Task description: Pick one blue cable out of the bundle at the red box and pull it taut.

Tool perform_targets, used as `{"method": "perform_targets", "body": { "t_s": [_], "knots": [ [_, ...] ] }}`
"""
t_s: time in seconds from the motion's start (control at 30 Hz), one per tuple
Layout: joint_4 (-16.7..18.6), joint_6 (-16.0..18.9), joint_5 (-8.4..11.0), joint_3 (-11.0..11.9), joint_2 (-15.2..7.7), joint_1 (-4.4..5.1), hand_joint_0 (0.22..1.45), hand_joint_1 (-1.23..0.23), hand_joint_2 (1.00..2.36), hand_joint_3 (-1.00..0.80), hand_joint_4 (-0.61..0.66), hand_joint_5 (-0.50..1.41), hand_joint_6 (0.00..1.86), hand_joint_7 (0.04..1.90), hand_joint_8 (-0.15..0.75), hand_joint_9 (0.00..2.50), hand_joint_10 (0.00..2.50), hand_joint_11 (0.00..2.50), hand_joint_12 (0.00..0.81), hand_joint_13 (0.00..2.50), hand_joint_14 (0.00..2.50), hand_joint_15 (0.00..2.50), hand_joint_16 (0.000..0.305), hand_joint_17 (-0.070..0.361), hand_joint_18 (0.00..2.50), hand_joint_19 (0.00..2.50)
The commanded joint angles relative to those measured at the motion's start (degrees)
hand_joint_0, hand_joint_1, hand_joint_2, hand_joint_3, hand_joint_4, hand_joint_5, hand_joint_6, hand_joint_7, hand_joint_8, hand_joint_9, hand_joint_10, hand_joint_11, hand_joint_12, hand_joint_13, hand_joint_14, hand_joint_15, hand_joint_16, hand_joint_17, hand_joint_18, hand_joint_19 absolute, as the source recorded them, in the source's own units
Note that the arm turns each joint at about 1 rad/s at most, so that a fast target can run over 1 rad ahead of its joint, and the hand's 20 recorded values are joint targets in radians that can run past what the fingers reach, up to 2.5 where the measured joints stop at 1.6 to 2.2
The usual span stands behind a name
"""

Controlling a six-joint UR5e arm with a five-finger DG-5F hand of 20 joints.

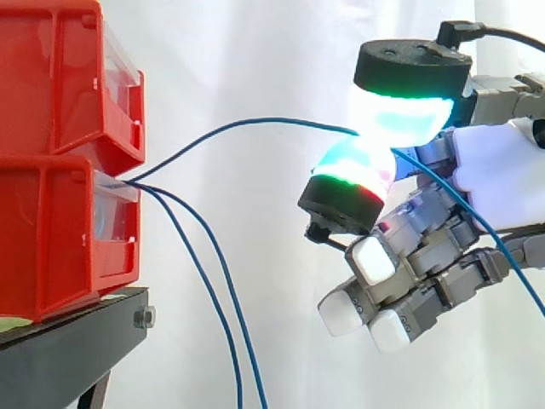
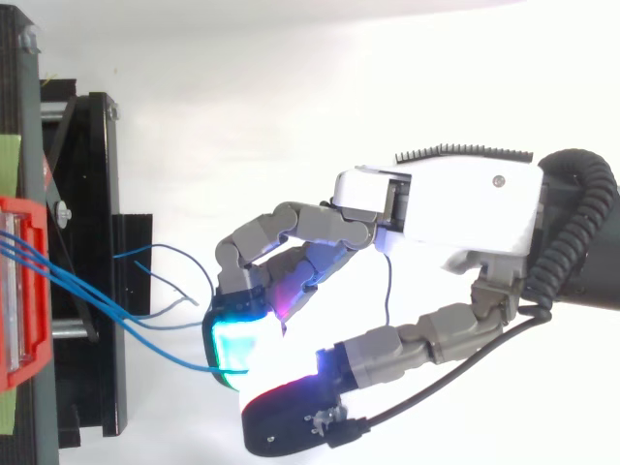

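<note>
I see the blue cable (image 1: 255,121) as a thin, dark blue strand. It comes out of the gap at the top front of the red box (image 1: 51,247), where a second red bin (image 1: 60,77) sits stacked on it at the left of the frame. From there it climbs to the right in a shallow arch, bowed rather than straight, across the white curtain (image 1: 255,51).

The hand (image 1: 494,170) fills the right side. It has the cable nipped between two glowing pads (image 1: 400,115), the upper lit green and cyan, the lower cyan with a red rim. The pinch is at the cable's right end of the arch, well away from the box. Behind the pinch the cable runs on down across the palm to the lower right edge. The remaining fingers curl below, holding nothing.

Two other blue cables (image 1: 241,334) leave the same gap and hang down to the bottom edge, beside the black stand (image 1: 77,332), clear of the hand.
</note>
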Motion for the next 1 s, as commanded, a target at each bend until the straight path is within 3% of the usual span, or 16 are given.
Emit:
{"method": "perform_targets", "body": {
  "t_s": [0.0, 0.27, 0.47, 0.97],
  "knots": [
    [0.0, 0.0, 0.0, -0.04, 0.0, 0.0, 0.63, -0.89, 1.09, 0.09, -0.09, -0.09, 0.88, 1.4, 0.322, 0.74, 0.01, 0.4, 0.4, 0.57, 0.01, 0.29, 0.061, 0.137, 0.54, 0.28],
    [-0.09, 0.0, 0.0, -0.04, 0.0, 0.0, 0.63, -0.89, 1.1, 0.08, -0.11, -0.09, 0.88, 1.4, 0.311, 0.74, 0.01, 0.4, 0.392, 0.59, 0.01, 0.31, 0.061, 0.137, 0.53, 0.28],
    [0.0, 0.0, 0.0, -0.04, 0.0, 0.0, 0.63, -0.9, 1.08, 0.05, -0.09, -0.1, 0.88, 1.38, 0.309, 0.65, 0.01, 0.32, 0.414, 0.44, 0.01, 0.21, 0.064, 0.144, 0.39, 0.19],
    [0.0, 0.0, 0.0, -0.04, 0.0, 0.0, 0.63, -0.9, 1.06, 0.05, -0.08, -0.1, 0.88, 1.37, 0.313, 0.65, 0.01, 0.32, 0.409, 0.43, 0.01, 0.21, 0.063, 0.142, 0.39, 0.2]
  ]
}}
